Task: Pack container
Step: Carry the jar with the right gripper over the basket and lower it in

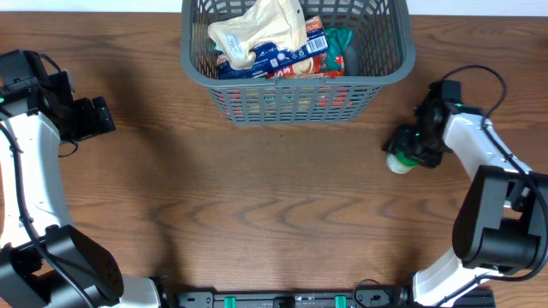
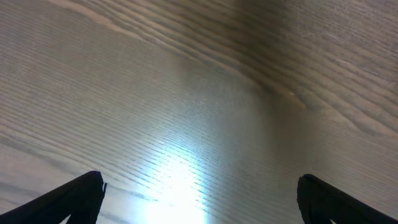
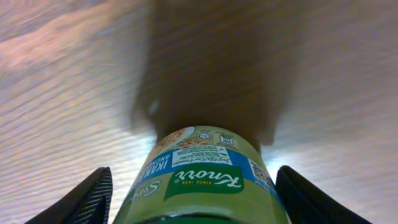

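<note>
1. The container (image 1: 295,96), a dark grey lattice basket, sits at the far middle of the counter (image 1: 274,214). It already holds a beige bag (image 1: 257,30), blue-and-red labelled packets (image 1: 291,58) and something green (image 1: 338,43) at its right side.
2. A jar (image 1: 398,162) with a green Knorr label is out on the counter, right of the container and apart from it. Nothing lies between the two.
3. The counter is brown wood with a strong grain, catching a bright glare under the left wrist. A pale strip shows beyond its far edge.
4. The right gripper (image 1: 409,147) is spread to the jar's width. In the right wrist view the jar fills the gap, and both fingers (image 3: 81,199) meet its sides, so it holds the jar.
5. The left gripper (image 1: 103,115) hangs at the counter's left edge, well away from the container. Its fingers (image 2: 74,196) stand wide apart over bare wood, holding nothing.
</note>
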Robot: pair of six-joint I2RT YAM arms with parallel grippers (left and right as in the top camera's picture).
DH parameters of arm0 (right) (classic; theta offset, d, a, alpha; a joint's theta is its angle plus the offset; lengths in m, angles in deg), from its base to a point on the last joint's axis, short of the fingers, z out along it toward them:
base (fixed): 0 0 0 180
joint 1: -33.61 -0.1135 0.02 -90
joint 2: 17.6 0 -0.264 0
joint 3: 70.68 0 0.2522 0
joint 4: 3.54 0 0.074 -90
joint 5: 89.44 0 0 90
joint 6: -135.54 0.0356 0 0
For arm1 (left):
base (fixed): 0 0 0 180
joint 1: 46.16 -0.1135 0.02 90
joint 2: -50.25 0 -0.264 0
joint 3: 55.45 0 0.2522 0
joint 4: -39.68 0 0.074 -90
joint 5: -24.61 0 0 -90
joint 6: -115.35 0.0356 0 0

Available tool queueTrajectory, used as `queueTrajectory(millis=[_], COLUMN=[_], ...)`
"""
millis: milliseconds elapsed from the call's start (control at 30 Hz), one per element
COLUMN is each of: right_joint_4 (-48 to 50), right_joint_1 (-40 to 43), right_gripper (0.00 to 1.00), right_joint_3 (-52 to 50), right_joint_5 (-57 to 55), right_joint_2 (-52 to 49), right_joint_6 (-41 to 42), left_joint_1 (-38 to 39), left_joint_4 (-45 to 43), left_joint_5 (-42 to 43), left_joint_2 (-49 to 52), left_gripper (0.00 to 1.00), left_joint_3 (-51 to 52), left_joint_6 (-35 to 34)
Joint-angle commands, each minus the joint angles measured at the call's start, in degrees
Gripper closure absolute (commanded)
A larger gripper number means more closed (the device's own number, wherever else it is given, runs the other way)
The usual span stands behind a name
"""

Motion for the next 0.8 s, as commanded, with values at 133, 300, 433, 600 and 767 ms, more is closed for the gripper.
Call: queueTrajectory(millis=[133, 300, 433, 600, 767], right_joint_4=[-11.47, -22.97, -30.1, -32.04, -26.12], right_joint_1=[2.8, 2.69, 0.94, -6.54, -16.85], right_gripper=[0.99, 0.99, 0.99, 0.99, 0.99], right_joint_3=[19.43, 37.88, 52.57, 64.35, 68.22], right_joint_5=[-9.4, -11.63, -10.73, -7.85, -6.88], right_joint_2=[5.92, 8.5, 8.79, 8.79, 8.79], right_joint_6=[1.07, 1.07, -2.45, -18.29, -28.04], left_joint_1=[-0.2, -0.17, 0.24, 1.64, 2.75], left_joint_4=[0.26, 0.39, 0.37, 0.37, 0.37], left_joint_5=[0.61, 0.61, 0.61, 0.59, 0.59], left_joint_2=[-0.07, -0.07, -0.07, -0.07, -0.07], left_gripper=[0.01, 0.01, 0.01, 0.01, 0.01], left_joint_3=[-0.22, -0.22, -0.22, -0.22, -0.22], left_joint_6=[-0.52, -0.52, -0.46, -0.02, 0.15])
